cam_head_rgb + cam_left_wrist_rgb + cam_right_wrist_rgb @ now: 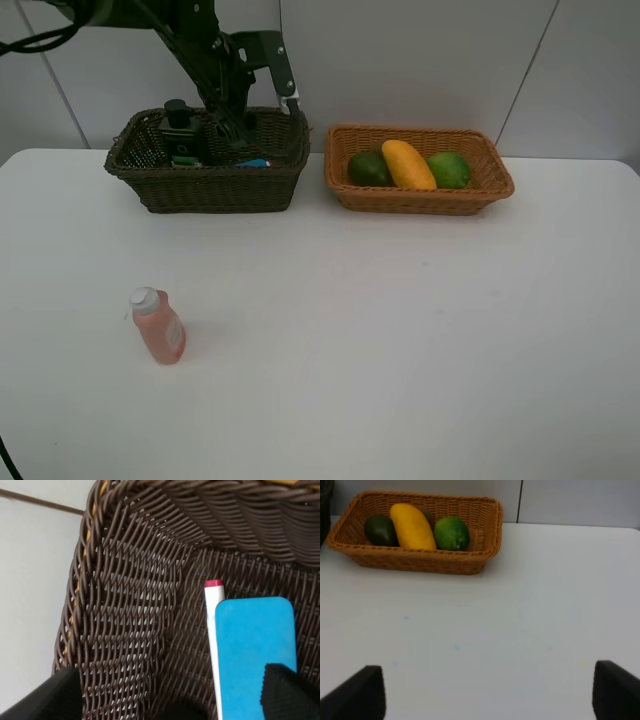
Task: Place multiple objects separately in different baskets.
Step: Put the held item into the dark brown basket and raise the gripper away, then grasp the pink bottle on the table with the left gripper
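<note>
My left gripper [238, 132] is above the dark brown-green basket [215, 188], open and empty [167, 702]. In the left wrist view the blue eraser block [255, 645] and the white pink-tipped marker [214, 625] lie on the basket floor just beyond it. The dark green pump bottle [180, 125] stands in the same basket. The orange-tan basket [420, 200] holds the avocado [368, 168], mango [408, 165] and bright green fruit [449, 169]. The pink white-capped bottle [158, 326] stands on the table. My right gripper [485, 695] is open over bare table. The kiwi is hidden.
The dark basket's woven wall [125, 605] is below the left fingers. The white table [400, 340] spreads in front of both baskets, and a white wall stands behind them. The orange-tan basket [420, 562] lies ahead of the right gripper.
</note>
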### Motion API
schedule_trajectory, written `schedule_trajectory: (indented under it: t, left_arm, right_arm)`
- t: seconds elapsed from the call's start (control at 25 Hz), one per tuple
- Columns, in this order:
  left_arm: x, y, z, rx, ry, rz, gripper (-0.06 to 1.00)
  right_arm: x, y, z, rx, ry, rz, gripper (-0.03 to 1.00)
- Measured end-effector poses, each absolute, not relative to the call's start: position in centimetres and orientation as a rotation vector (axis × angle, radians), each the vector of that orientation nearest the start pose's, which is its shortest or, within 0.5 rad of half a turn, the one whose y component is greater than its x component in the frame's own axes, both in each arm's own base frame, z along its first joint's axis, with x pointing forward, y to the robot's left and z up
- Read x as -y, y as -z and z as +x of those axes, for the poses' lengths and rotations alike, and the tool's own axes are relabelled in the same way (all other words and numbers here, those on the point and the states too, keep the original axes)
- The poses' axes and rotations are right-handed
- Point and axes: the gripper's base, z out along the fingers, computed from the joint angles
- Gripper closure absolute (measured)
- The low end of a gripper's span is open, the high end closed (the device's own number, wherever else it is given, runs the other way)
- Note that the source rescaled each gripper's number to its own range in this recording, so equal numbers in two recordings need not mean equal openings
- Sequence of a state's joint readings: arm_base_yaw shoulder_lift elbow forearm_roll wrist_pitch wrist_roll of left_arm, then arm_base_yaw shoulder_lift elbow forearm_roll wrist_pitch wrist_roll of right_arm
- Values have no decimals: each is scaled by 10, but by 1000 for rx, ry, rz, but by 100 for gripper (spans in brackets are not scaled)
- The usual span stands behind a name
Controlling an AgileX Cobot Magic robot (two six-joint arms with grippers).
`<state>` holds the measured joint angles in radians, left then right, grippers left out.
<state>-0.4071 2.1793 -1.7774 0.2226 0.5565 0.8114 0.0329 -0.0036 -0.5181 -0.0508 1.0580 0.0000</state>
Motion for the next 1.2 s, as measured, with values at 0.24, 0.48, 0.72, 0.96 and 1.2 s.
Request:
schedule_trajectory:
  t: [0.24,0.48,0.72,0.96,1.2]
  left_arm:
    - [187,-207,461,-1917,-397,1549,1]
    - [188,-209,460,-1920,-390,1541,-1]
    - [185,-226,455,-1945,-373,1479,-3]
    - [180,-250,444,-2039,-319,1351,-3]
    - [170,-268,418,-2135,-263,1272,-3]
  right_arm:
    - [4,-283,-7,-2019,40,-30,-2]
    - [4,-283,-7,-2019,40,-30,-2]
    - [4,-283,-7,-2019,40,-30,-2]
    - [4,-283,-7,-2019,40,-30,-2]
    - [4,-283,-7,-2019,40,-30,-2]
